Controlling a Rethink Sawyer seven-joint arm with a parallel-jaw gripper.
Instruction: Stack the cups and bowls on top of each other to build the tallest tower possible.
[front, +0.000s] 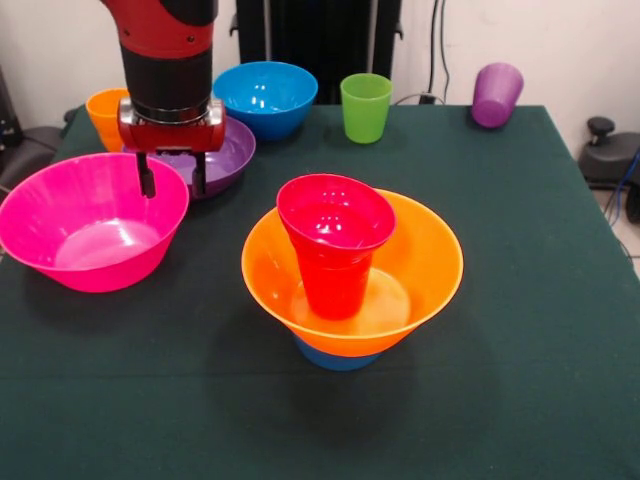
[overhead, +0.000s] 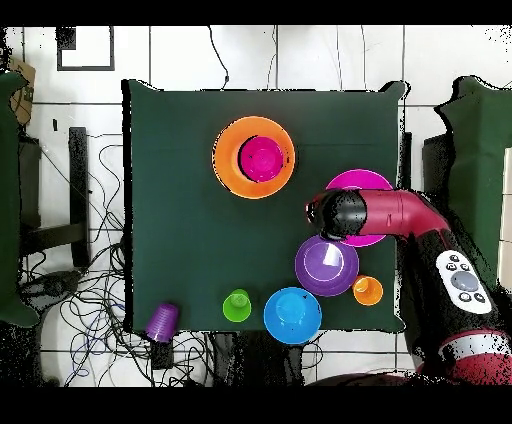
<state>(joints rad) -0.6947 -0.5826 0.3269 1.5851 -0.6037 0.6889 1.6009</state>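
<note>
The tower stands at the table's middle: a small light-blue bowl as base, the large orange bowl on it, and a red-orange cup upright inside. A small red bowl sits on that cup. From overhead the tower is at the far middle. My gripper is open and empty. It hangs over the gap between the large pink bowl and the medium purple bowl. The medium blue bowl, green cup, yellow-orange cup and purple cup, which lies on its side, stand at the back.
The red arm reaches over the pink bowl in the overhead view. The purple bowl, blue bowl, green cup and yellow-orange cup crowd the robot's side. The purple cup lies at the table's corner.
</note>
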